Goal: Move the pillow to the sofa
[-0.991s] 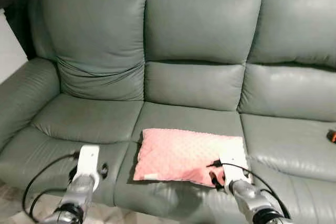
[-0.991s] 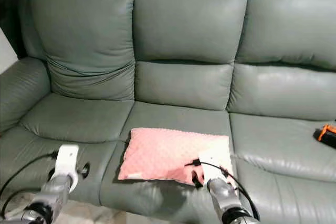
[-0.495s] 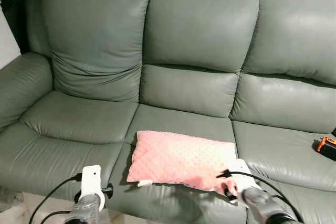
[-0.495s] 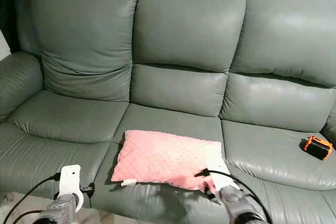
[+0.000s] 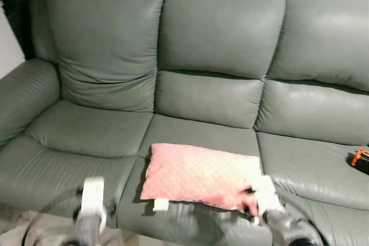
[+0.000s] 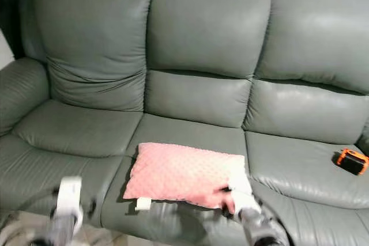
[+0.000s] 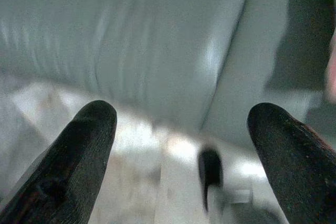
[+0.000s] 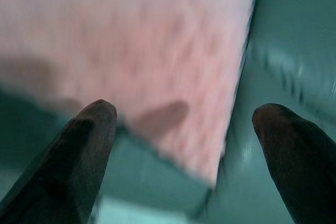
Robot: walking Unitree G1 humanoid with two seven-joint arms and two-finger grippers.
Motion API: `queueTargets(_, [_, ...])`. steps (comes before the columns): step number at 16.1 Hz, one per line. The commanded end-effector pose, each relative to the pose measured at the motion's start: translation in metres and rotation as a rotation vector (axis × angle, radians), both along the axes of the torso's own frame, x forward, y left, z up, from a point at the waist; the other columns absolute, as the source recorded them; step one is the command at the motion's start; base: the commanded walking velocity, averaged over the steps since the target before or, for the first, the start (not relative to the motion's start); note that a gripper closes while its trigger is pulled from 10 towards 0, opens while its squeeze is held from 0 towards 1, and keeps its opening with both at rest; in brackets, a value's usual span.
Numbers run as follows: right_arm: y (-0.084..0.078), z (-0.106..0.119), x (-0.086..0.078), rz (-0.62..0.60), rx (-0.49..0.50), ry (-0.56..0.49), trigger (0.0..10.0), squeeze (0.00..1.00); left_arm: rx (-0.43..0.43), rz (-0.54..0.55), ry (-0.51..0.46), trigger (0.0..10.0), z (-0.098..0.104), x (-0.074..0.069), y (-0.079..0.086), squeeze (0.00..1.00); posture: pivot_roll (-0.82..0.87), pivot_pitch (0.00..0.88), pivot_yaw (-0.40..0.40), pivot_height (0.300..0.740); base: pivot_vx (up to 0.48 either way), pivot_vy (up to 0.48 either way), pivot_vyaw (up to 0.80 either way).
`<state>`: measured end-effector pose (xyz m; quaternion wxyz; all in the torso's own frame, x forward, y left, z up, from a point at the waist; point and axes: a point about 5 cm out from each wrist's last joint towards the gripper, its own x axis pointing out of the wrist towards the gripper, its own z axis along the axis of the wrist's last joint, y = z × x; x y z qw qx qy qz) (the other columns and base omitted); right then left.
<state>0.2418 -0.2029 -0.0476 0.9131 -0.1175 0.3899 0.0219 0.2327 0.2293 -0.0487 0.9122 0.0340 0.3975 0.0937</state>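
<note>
- Your pillow (image 5: 200, 174) lies flat on the sofa (image 5: 213, 33), on the middle seat cushion near its front edge.
- Your right gripper (image 8: 184, 145) sits at the pillow's front right corner, fingers apart, apparently gripping nothing.
- Your left gripper (image 7: 181, 150), blurred, hangs spread before the sofa's front edge.
- An orange-black object (image 6: 350, 161) rests at the right cushion's far end.

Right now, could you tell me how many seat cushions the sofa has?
3: the left cushion is bare, the middle cushion holds the pink pillow at its front, and the right cushion has a small orange and black object near its far end.
</note>
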Motion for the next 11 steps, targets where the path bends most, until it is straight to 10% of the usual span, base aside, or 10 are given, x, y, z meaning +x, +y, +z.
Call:
queueTargets(1, [-0.002, 0.014, 0.016, -0.006, 0.023, -0.095, 10.0, 0.00, -0.030, -0.036, -0.090, 10.0, 0.017, 0.024, -0.006, 0.00, -0.15, 0.000, -0.003, 0.740, 0.000, 0.000, 0.00])
queueTargets(5, [0.004, 0.060, 0.058, 0.071, 0.104, -0.392, 10.0, 0.00, -0.119, -0.244, -0.253, 10.0, 0.053, 0.068, -0.035, 0.00, -0.15, 0.000, 0.009, 0.740, 0.000, 0.000, 0.00])
queueTargets(11, [0.000, 0.075, 0.034, 0.066, 0.172, -0.548, 10.0, 0.00, -0.198, -0.319, -0.417, 10.0, 0.049, 0.035, -0.021, 0.00, -0.14, 0.000, 0.007, 0.740, 0.000, 0.000, 0.00])
